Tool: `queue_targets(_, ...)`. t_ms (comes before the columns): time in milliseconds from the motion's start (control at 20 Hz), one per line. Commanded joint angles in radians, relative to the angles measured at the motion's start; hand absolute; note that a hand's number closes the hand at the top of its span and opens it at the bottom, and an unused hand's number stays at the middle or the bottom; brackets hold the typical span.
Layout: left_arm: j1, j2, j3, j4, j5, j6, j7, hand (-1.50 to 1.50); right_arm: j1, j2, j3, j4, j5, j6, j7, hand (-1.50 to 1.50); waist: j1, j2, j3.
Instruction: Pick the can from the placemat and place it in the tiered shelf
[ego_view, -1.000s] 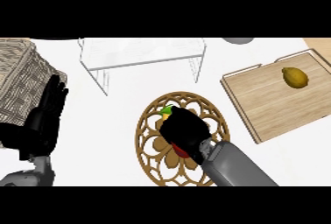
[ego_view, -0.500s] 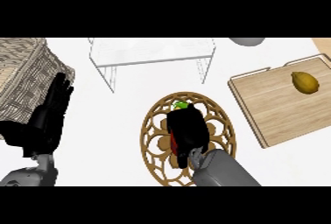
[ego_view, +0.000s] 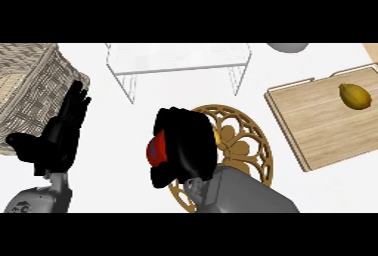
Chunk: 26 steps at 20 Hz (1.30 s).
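Right robot hand grasping the can above the placemat, with the tiered shelf ahead.

On the white desk (ego_view: 133, 170), in descending size: the wicker basket (ego_view: 33, 85) at far left; the wooden tray (ego_view: 325, 125) at right, bearing a lemon (ego_view: 354, 96); the clear tiered shelf (ego_view: 177, 62) at top centre; the round openwork placemat (ego_view: 240, 145). The right robot hand (ego_view: 184, 145) is curled round the red can (ego_view: 153, 152), which shows at the placemat's left edge, mostly hidden. The left robot hand (ego_view: 63, 132) rests released, fingers straight, beside the basket. The can is judged rigid, light and smooth-sided, hence apt to slip; its curved wall is the natural hold. The shelf's thin legs and upper tier are the likely obstacles; the basket lies near the approach on the left.
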<state>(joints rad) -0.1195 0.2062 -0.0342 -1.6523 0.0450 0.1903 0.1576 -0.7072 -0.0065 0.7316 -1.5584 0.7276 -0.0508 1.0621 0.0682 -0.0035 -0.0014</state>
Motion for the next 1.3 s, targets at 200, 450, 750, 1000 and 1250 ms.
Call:
queue_targets(200, 0.022, 0.004, 0.014, 0.013, -0.007, 0.004, -0.009, 0.00, -0.300, 0.006, -0.074, -0.038, 0.056, -0.124, 0.348, 1.50, -0.031, -0.009, -0.002)
queue_targets(450, 0.009, 0.009, 0.046, -0.001, 0.012, 0.005, -0.004, 0.00, -0.405, 0.006, -0.120, 0.075, 0.067, -0.104, 0.352, 1.50, -0.042, -0.001, -0.001)
queue_targets(750, 0.003, 0.029, 0.059, 0.013, 0.012, -0.018, -0.017, 0.00, -0.443, 0.006, -0.179, 0.186, 0.086, -0.161, 0.300, 1.50, -0.047, 0.002, 0.000)
queue_targets(1000, 0.031, 0.007, 0.042, 0.031, 0.006, -0.025, -0.045, 0.00, -0.470, 0.006, -0.211, 0.314, 0.095, -0.261, 0.237, 1.50, -0.041, 0.006, 0.000)
queue_targets(1250, 0.016, 0.002, 0.038, -0.038, 0.005, -0.009, 0.015, 0.00, -0.479, 0.006, -0.290, 0.510, 0.089, -0.372, 0.069, 1.50, -0.032, 0.010, 0.001)
